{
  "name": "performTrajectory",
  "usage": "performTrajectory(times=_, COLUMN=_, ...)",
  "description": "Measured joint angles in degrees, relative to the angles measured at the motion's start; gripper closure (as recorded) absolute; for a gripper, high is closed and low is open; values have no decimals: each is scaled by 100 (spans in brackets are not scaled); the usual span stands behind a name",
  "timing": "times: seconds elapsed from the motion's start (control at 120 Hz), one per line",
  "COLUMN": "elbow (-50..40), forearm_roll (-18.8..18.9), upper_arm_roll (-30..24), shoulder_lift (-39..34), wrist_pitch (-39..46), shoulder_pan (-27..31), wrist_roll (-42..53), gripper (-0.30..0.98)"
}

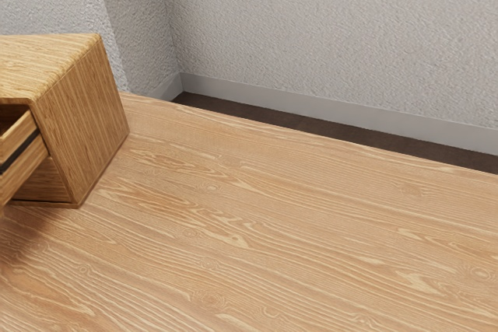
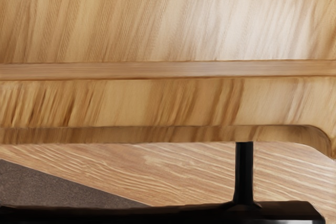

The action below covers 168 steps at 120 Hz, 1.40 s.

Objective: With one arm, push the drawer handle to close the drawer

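Note:
A light wooden cabinet (image 1: 82,122) stands at the exterior view's left edge. Its drawer (image 1: 23,162) sticks out of the front, so it is open; how far it reaches is cut off by the picture's edge. From close by, my hand's camera looks down on striped wood (image 2: 168,19) and the drawer front's rounded edge (image 2: 157,134). A black handle (image 2: 157,216) runs along beyond that edge, joined to it by a short black post. Whether my hand touches the handle I cannot tell.
The wooden table (image 1: 272,231) stretches from the cabinet toward the exterior view's right. Behind its far edge lie a dark floor strip (image 1: 311,124) and a textured grey wall (image 1: 334,29). Grey-brown floor (image 2: 47,187) lies past the table edge under my hand's camera.

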Motion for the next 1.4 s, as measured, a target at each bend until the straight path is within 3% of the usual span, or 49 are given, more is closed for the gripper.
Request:
performTrajectory(times=0.483, elbow=16, forearm_roll=-168, upper_arm_roll=-573, shoulder_lift=36, wrist_pitch=27, shoulder_pan=57, wrist_roll=-206, gripper=79)
performTrajectory(times=1.4, elbow=1103, forearm_roll=-359, upper_arm_roll=-779, shoulder_lift=1149, wrist_pitch=75, shoulder_pan=51, wrist_roll=-617, gripper=79)
